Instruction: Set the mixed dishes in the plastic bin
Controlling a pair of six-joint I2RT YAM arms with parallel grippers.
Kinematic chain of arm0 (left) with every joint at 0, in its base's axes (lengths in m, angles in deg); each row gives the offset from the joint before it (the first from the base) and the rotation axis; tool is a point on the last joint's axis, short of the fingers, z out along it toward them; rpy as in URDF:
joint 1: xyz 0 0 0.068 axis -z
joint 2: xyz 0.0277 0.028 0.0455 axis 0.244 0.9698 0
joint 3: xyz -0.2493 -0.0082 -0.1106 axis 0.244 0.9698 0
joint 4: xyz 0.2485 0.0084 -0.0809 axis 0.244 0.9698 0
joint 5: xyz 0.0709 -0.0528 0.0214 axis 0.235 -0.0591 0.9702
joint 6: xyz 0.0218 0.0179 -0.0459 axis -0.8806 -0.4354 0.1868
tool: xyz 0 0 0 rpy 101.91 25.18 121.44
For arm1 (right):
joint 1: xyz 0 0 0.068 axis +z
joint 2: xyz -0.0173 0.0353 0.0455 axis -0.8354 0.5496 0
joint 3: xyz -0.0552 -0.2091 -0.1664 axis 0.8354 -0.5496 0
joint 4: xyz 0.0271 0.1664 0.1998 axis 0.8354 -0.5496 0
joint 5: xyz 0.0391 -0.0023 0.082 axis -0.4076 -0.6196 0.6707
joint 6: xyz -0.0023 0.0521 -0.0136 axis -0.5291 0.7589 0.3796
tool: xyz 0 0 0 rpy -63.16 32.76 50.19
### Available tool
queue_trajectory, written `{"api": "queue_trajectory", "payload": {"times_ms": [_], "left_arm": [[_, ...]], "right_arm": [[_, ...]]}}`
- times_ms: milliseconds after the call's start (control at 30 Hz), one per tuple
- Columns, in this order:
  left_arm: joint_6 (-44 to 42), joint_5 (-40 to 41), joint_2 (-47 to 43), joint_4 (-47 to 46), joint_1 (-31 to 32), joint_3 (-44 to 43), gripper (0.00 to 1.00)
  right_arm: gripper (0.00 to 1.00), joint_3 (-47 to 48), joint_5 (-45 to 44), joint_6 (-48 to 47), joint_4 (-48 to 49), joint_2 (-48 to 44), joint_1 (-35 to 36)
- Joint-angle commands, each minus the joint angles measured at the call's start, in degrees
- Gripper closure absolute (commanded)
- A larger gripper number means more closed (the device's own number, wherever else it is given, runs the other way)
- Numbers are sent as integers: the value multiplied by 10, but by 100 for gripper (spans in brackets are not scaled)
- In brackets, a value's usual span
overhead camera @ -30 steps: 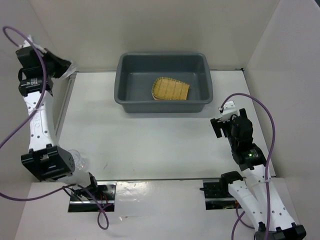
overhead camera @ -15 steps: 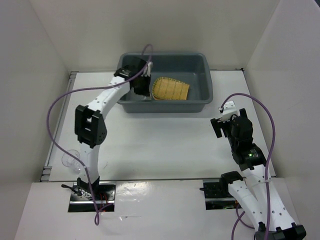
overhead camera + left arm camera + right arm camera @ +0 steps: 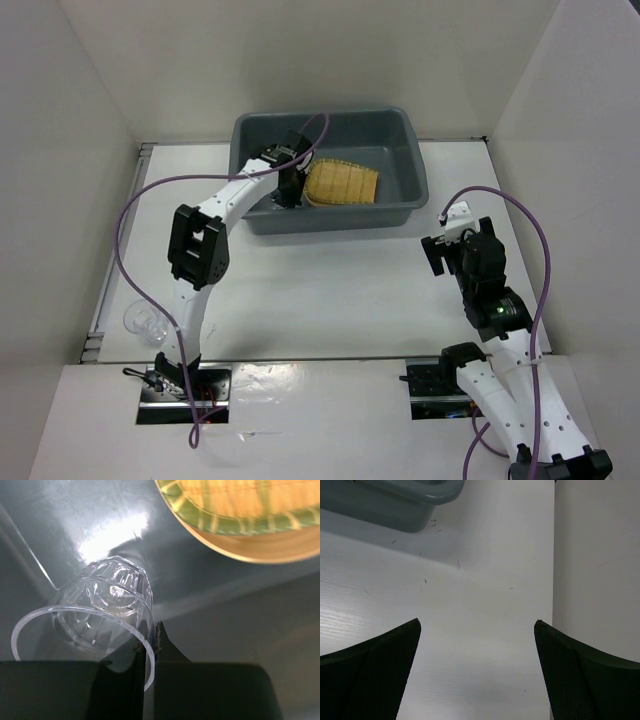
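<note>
The plastic bin (image 3: pixel 400 125) stands at the back centre of the table. The yellow bamboo tray (image 3: pixel 342 185) lies inside it, and also shows in the left wrist view (image 3: pixel 240 500). There it rests on a tan-orange plate (image 3: pixel 260 550). My left gripper (image 3: pixel 289 188) reaches into the bin left of the tray. In the left wrist view the left gripper (image 3: pixel 148 636) is shut on the rim of the small clear cup (image 3: pixel 100 605), which lies tilted just above the bin floor (image 3: pixel 240 610). My right gripper (image 3: pixel 441 256) is open and empty over bare table (image 3: pixel 477 625).
A second clear glass-like object (image 3: pixel 143 320) lies on the table by the left arm's base. White walls close in the left, back and right sides. The bin's near corner (image 3: pixel 410 500) shows in the right wrist view, with a white wall (image 3: pixel 595 555) close on the right.
My left arm swung from the far left wall into the bin and has moved further right toward the tray. The bin has turned slightly. The right arm has not moved.
</note>
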State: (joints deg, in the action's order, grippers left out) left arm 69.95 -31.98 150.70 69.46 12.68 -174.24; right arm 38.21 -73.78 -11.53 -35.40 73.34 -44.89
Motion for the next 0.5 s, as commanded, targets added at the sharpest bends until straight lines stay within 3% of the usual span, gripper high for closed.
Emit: {"api": "queue_trajectory", "payload": {"times_ms": [0, 100, 233, 267, 333, 367, 433, 467], "left_arm": [[-21, 14, 27, 16, 2, -16, 100], [-26, 3, 41, 29, 2, -30, 97], [-26, 10, 60, 57, 7, -78, 83], [-26, 26, 65, 66, 7, -93, 58], [-26, 47, 57, 75, 7, -119, 40], [-15, 73, 36, 81, 7, -130, 18], [2, 115, 15, 81, 7, -150, 0], [14, 158, -7, 86, 7, -183, 0]], "right_arm": [[2, -6, -8, -1, 21, 0, 4], [2, -6, -8, -1, 21, 0, 4], [2, -6, -8, -1, 21, 0, 4], [2, -6, -8, -1, 21, 0, 4], [2, -6, -8, -1, 21, 0, 4], [2, -6, -8, -1, 21, 0, 4], [2, -6, -8, -1, 21, 0, 4], [2, -6, -8, -1, 21, 5, 4]]}}
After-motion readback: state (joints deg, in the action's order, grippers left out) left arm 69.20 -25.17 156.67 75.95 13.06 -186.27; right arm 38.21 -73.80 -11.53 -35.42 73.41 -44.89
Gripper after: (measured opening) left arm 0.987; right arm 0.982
